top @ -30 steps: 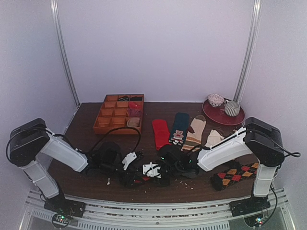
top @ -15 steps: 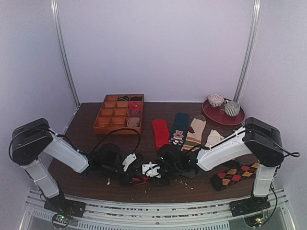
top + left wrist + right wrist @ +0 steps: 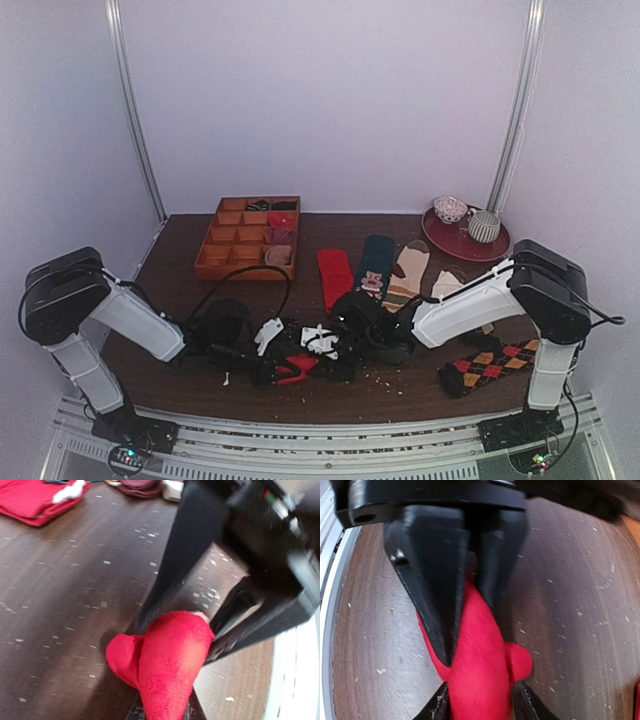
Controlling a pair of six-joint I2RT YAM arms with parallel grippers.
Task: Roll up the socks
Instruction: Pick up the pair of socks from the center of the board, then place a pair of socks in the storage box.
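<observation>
top view of a dark wooden table [image 3: 180,262]. your two arms meet close to its front edge over one red sock [image 3: 170,665], which is bunched into a lump but does not yet look like a tidy roll. the left gripper [image 3: 164,711] is pinched onto it. the right gripper [image 3: 482,707] has its jaws partly apart on either side of the same sock, and you cannot tell whether they press it.

a few bundles seem to sit in the wooden tray [image 3: 230,272] at far left. lying flat and unrolled are a second red sock [image 3: 334,277], a dark teal sock [image 3: 376,262], a beige striped sock [image 3: 408,270], a pale sock [image 3: 446,288] and an argyle sock [image 3: 490,362]. most of the job looks left to do.

the front edge is close. bare wood lies between tray and grippers.
</observation>
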